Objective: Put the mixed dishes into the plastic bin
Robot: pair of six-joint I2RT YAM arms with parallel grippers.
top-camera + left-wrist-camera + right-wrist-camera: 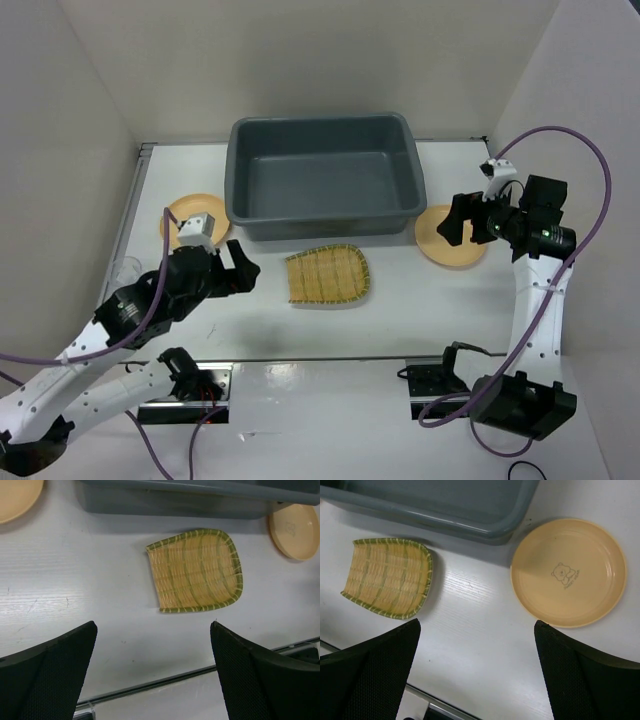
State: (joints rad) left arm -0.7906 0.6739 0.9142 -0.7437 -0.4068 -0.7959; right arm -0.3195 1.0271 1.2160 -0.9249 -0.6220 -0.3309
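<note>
Our left gripper (243,268) and right gripper (452,222) were both wide open and empty, so we judged the right one should come down squarely over the rim of the plate (452,252) just right of the bin (330,222).

Woven bamboo tray (195,570), glossy smooth plate (568,572), matt plastic bin (325,175).

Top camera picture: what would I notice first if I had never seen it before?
The big dark grey bin sits empty at the back, in the middle. Right in front of it lies the yellow woven tray, with the left plate and the right plate, both pale orange, near the bin's front corners. The right plate has a little bear drawn on it.
</note>
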